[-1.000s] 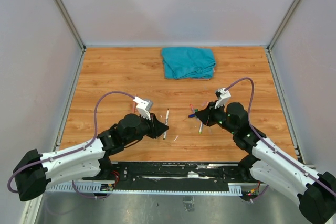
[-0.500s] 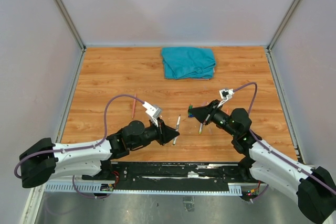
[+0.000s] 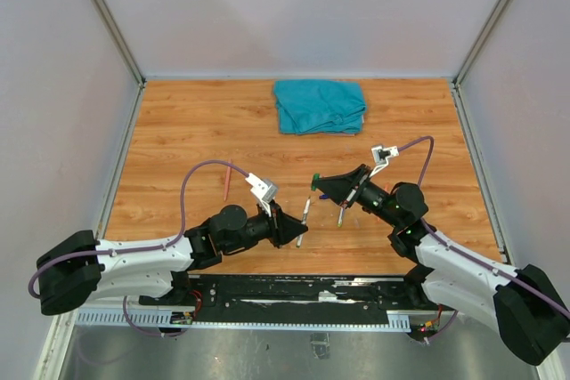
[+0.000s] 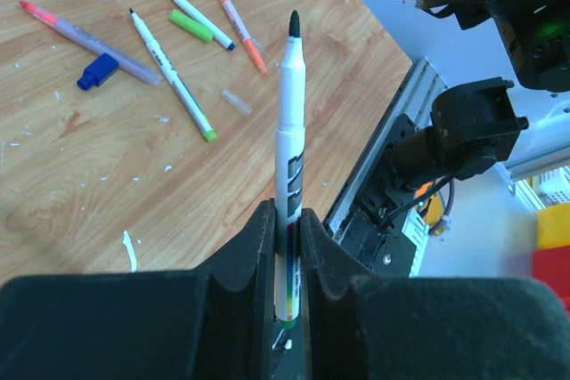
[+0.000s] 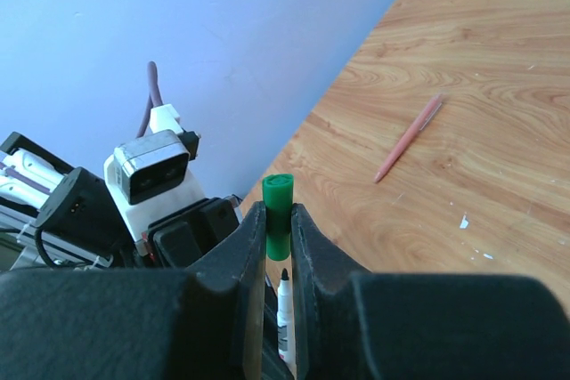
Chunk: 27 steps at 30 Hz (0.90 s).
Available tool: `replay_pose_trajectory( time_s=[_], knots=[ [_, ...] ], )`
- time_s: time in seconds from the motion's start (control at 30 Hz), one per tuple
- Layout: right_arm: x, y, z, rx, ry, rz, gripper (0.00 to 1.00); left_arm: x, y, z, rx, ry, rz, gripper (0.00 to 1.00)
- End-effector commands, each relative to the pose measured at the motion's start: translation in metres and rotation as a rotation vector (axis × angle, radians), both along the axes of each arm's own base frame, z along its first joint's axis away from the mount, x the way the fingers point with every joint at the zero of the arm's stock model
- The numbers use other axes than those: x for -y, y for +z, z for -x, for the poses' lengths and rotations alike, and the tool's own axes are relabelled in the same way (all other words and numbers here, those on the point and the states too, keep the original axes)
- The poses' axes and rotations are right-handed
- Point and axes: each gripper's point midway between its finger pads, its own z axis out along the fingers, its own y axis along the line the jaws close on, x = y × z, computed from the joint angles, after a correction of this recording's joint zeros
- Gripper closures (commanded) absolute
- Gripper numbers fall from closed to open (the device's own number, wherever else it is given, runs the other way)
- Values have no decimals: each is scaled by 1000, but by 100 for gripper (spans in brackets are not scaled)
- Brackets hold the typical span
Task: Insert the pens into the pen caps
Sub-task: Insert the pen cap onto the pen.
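My left gripper [image 4: 287, 220] is shut on the lower barrel of a white pen [image 4: 289, 131] with a dark tip, held off the table and pointing toward the right arm. In the top view this pen [image 3: 305, 214] sticks out of the left gripper [image 3: 290, 227]. My right gripper [image 5: 278, 218] is shut on a green pen cap [image 5: 279, 211]. The cap's open end faces the pen tip [image 5: 284, 293], a short gap apart. From above, the cap [image 3: 315, 181] sits at the tip of the right gripper [image 3: 322, 186].
Loose pens lie on the wood: a pink one [image 4: 89, 37], a green-ended one [image 4: 169, 73], a blue-tipped one [image 4: 198, 17], an orange one [image 4: 236, 20]. A blue cap [image 4: 96, 71] and a light green cap [image 4: 191, 26] lie among them. A red pen [image 3: 228, 181] lies left; a teal cloth [image 3: 319, 106] at the back.
The left gripper has carried the white pen right toward the centre. The right gripper has risen and swung left with the green cap, closing on the pen tip.
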Motion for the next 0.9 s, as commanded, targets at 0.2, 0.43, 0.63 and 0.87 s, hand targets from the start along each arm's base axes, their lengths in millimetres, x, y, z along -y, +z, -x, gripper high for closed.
replay_pose_trajectory(
  time_s=[0.2,0.43,0.63,0.87],
  knots=[
    [-5,13,9,20,56,-58,99,2,17,1,52,-9,38,100],
    [-12,7,13,2,96,-45,99,2,19,1,53,-8,39,99],
    [-14,3,16,-4,117,-35,99,2,22,-1,60,1,40,99],
    [-15,-1,20,-8,138,-27,99,3,22,-1,57,-1,37,100]
  ],
)
